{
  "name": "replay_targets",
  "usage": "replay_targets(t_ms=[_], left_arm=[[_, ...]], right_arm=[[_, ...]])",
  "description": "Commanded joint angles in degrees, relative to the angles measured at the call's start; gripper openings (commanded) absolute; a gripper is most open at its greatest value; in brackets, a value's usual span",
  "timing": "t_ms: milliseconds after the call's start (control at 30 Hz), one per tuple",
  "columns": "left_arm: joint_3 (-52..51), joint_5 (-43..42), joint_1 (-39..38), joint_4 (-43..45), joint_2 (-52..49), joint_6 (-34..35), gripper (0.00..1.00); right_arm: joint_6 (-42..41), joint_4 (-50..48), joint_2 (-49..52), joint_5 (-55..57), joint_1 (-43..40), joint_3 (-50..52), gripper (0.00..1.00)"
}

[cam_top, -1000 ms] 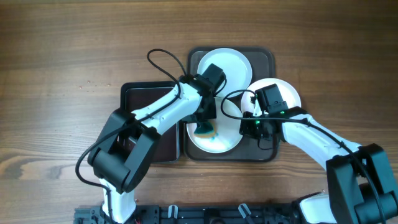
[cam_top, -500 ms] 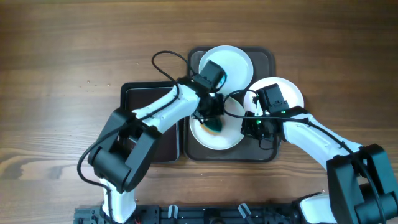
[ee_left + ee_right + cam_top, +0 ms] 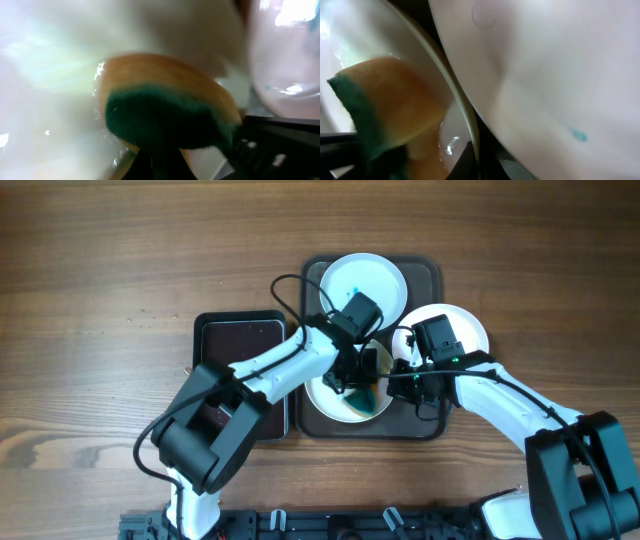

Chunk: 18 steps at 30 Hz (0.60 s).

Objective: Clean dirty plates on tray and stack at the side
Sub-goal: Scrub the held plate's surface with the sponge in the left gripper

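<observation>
Readable markings: none. No text, label, brand, number or sign can be made out on the plates (image 3: 355, 278), the tray (image 3: 428, 272), the smaller black tray (image 3: 240, 335), the sponge (image 3: 165, 120) or the desk (image 3: 100, 260). Both wrist views are blurred.

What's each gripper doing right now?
Left gripper: closed on the sponge.
Right gripper: closed, apparently pinching the front plate at its rim.
</observation>
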<state>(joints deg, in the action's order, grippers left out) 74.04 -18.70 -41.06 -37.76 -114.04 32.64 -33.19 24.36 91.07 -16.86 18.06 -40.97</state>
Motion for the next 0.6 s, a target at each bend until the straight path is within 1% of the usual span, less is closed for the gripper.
replay_targets(t_ms=[0,67,133,233,333,400,500,567], left_arm=[[-1.7,16.9,3.3,-7.8,-2.0,-0.7,0.04],[-1.7,25.1,4.2,-10.7,-2.0,-0.7,0.04],[-1.7,31.5,4.9,-12.8,-2.0,-0.7,0.04],[-1.7,37.1,5.4,-14.4,-2.0,-0.7,0.04],[-1.7,39.3,5.4,-14.4,-2.0,0.4,0.04],[-1.7,42.2,5.5,-14.4,-2.0,2.1,0.04],[-1.7,48.6,5.5,-15.9,-2.0,7.6,0.04],[-1.7,52.2,5.8,-16.4,-2.0,10.0,0.04]], right_arm=[[0.0,0.3,1.4,4.0,0.0,0.4,0.04],[0.0,0.3,1.4,4.0,0.0,0.4,0.04],[0.0,0.3,1.4,4.0,0.0,0.4,0.04],[0.0,0.3,1.4,4.0,0.0,0.4,0.04],[0.0,0.4,1.4,3.7,0.0,0.4,0.04],[0.0,0.3,1.4,3.4,0.0,0.4,0.04],[0.0,0.3,1.4,3.3,0.0,0.4,0.04],[0.0,0.3,1.4,3.4,0.0,0.4,0.04]])
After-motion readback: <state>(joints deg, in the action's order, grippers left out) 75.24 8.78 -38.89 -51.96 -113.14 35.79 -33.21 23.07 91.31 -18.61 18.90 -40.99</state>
